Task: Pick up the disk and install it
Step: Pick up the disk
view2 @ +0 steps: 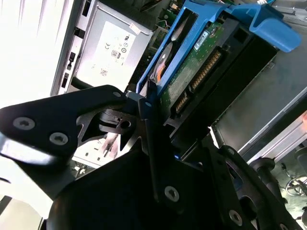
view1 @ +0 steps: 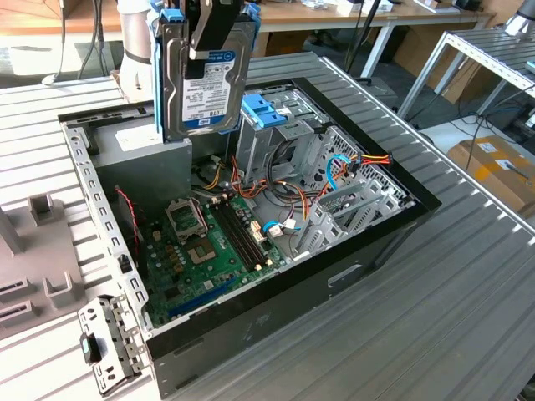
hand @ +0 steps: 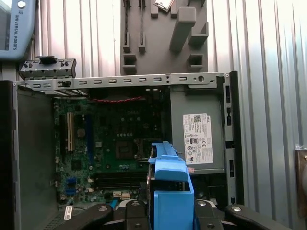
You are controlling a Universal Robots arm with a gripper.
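My claw [view2: 170, 120], closest to the lens in the second wrist view, pinches the disk [view1: 205, 88], which hangs upright at the upper left of the exterior view, above the open computer case [view1: 393, 230] on the worktop [view1: 468, 317].

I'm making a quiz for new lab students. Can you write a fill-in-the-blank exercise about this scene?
1. The gripper holds the disk ___ the open computer case.
2. The disk's side rails are ___.
3. The case's motherboard is ___.
Missing words: above; blue; green.
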